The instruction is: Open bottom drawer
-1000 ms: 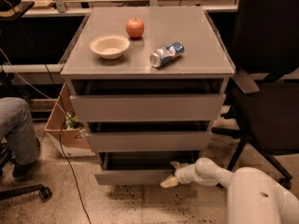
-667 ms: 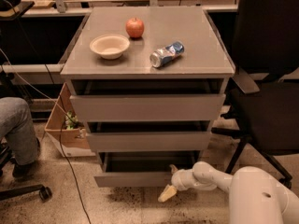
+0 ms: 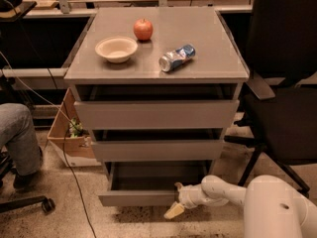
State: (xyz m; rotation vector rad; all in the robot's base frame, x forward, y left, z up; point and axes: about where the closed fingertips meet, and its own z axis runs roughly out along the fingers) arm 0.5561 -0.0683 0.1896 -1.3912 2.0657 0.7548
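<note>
A grey three-drawer cabinet (image 3: 157,133) is seen from the front and slightly above, on a speckled floor (image 3: 124,222). The bottom drawer (image 3: 136,198) is found at the foot of the cabinet, pulled partway out, so that its shallow grey tray is exposed behind the slim front panel. The middle drawer (image 3: 157,150) and the top drawer (image 3: 156,114) are stacked above it, each with a dark gap along its upper edge.

The tool (image 3: 175,207) is located just right of the middle of the bottom drawer's front panel, low and close to the floor, with a pale yellowish tip angled down and to the left. It is carried on a white arm (image 3: 223,191) that reaches in from the lower right, where the robot's rounded white body (image 3: 280,207) fills the corner. The tool is spread, and the panel is not yet held by it; it is only seen to be touching or just beside the panel.

On the counter (image 3: 218,43), a red apple (image 3: 143,29) is placed at the back, a cream bowl (image 3: 116,49) to the left in front of it, and a crushed can (image 3: 177,57) is laid on its side to the right.

A black office chair (image 3: 282,83) is set to the right of the cabinet. To the left, a cardboard box (image 3: 67,135) and a person's jeans-clad leg (image 3: 20,135) are seen.
</note>
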